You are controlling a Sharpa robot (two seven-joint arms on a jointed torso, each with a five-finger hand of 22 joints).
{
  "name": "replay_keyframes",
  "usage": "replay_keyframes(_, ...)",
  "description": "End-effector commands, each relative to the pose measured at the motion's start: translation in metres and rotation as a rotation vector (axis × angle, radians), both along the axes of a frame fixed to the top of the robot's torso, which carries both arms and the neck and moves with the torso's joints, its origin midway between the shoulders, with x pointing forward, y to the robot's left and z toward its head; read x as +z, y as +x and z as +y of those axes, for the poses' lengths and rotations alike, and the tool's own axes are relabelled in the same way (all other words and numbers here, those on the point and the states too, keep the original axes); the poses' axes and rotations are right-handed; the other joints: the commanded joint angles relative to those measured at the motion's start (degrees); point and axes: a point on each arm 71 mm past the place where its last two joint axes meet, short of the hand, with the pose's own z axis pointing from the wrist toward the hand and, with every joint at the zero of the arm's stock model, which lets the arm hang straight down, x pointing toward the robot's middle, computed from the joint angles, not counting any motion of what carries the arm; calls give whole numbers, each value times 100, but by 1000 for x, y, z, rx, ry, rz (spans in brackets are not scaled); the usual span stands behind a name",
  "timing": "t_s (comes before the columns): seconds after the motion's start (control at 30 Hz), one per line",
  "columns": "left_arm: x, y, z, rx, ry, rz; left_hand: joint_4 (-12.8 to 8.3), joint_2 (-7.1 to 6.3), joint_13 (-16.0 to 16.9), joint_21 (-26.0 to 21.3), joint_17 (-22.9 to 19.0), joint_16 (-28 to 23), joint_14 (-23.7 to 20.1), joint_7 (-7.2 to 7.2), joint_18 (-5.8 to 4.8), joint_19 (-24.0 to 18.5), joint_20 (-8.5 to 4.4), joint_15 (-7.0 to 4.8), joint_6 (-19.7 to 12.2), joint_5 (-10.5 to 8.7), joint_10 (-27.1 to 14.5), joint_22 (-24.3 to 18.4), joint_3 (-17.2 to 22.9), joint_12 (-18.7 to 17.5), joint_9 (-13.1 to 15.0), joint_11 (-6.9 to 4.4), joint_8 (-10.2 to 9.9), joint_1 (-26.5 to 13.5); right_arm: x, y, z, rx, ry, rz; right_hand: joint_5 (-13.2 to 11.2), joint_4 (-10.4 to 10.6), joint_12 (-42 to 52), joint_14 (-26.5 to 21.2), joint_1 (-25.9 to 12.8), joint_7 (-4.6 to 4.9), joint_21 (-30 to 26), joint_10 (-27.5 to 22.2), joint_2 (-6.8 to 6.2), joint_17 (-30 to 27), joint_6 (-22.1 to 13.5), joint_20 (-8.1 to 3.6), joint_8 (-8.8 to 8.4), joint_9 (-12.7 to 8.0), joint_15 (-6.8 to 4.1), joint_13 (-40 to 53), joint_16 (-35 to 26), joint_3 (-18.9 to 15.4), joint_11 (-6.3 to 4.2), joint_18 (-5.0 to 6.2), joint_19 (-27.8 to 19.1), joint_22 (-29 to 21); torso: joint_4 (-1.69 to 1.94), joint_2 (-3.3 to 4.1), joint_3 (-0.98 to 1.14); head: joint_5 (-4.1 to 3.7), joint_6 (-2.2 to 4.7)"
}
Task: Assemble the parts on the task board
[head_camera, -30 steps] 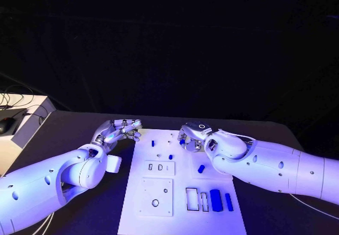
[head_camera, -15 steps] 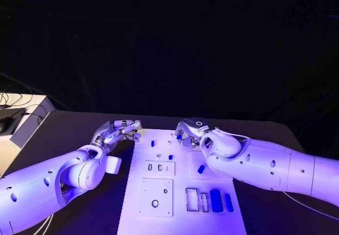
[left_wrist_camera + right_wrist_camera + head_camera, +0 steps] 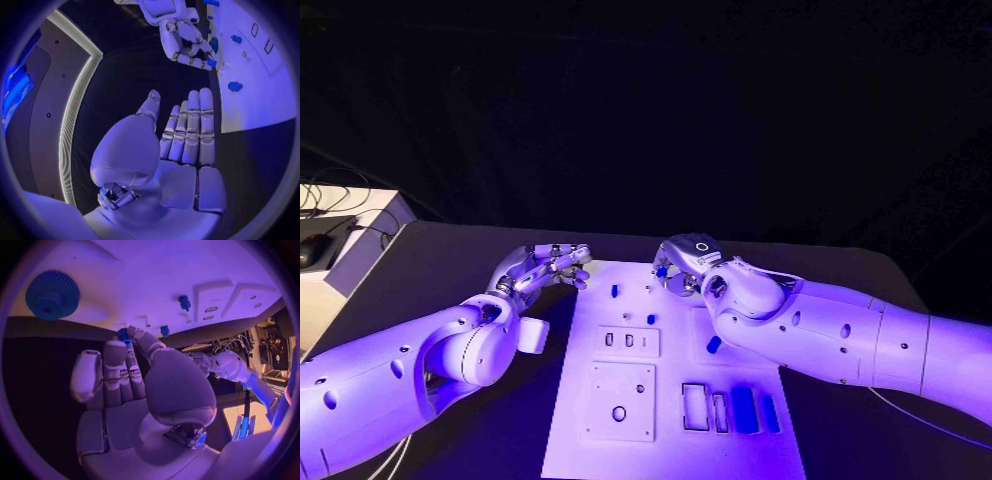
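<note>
At the far end of the task board, the right hand sits over the board's top edge, fingers curled downward. Wrist view shows its fingers bent in toward the thumb, w/ a small blue part right at the fingertips — touching or pinched, can't tell which. Right arm comes in low across the board's right side, white glossy shell.

Left hand hovers just off the board's top-left corner, over black table. Its wrist view shows flat palm, fingers extended side by side, nothing held — open. Left arm runs along the board's left side, same white shell; both hands silver, segmented.

Board is a white flat plate w/ raised square blocks and rectangular slots. Blue parts on it: peg upright near the top, another small peg mid-board, oblong piece beside the right arm, two blue bars lying beside the slots near the bottom right. Right wrist view also shows a blue toothed gear on the board and a small blue stud upright.
</note>
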Motion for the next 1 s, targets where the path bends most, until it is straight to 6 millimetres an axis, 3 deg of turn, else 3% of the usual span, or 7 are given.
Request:
replay_keyframes(0.03,1,-1,-1,-15,-11,-4,-41,39,-2,36,-5,-31,-34,10,117,-50,-3,2,-42,-8,-42,-5,1,-21,4,-12,-2,12,2,0,2,-4,6,-28,12,-26,19,2,57,33,-17,256,53,8,1,-1,7,-9,-16,6,-18,12,-211,-3,31,855,3,4,1,11,-3)
replay_keyframes(1.0,2,-1,-1,-16,-11,-3,-41,39,-2,36,-5,-31,-34,10,117,-50,-3,2,-42,-8,-42,-5,1,-21,4,-12,-2,12,2,4,11,7,2,-34,-17,-25,19,-3,73,34,-23,247,35,26,-10,1,8,-19,-13,5,-22,17,-207,-8,31,858,3,30,-13,55,-20)
